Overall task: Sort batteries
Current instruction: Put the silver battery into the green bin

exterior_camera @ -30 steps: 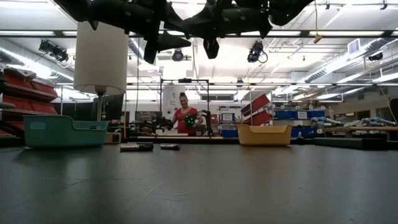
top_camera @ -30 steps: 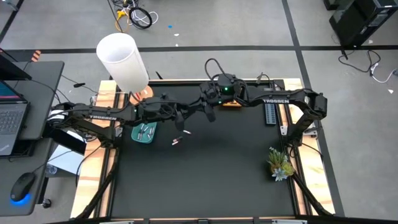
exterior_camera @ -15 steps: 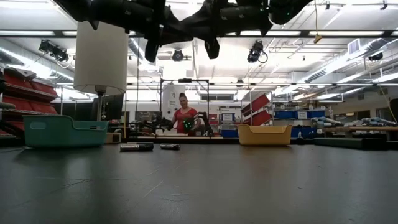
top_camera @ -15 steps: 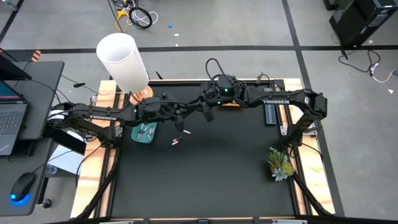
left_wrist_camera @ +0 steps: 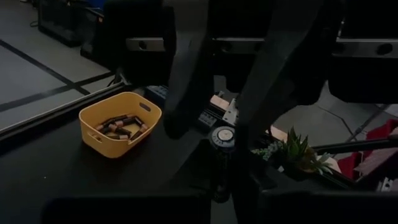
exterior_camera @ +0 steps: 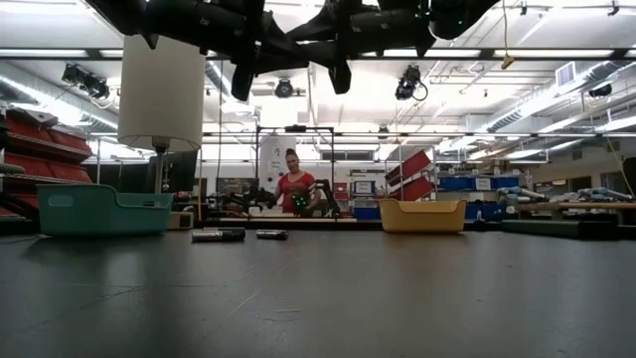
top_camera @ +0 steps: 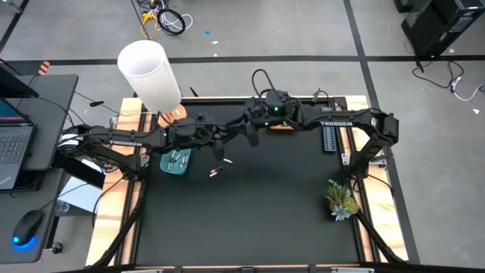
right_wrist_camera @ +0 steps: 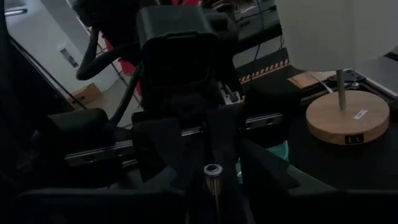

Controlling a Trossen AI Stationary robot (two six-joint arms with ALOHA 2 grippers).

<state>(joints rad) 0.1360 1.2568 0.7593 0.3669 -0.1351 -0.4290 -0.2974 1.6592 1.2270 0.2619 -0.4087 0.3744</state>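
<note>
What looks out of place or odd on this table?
Two batteries lie loose on the black table, outside both the teal bin and the yellow bin. Nothing else looks spilled, tipped or damaged.

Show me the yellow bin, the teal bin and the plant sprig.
yellow bin (left_wrist_camera: 93, 142): left wrist view, outer front wall.
teal bin (exterior_camera: 94, 212): low view, side wall.
plant sprig (top_camera: 340, 199): high view, middle of the leaves.
</note>
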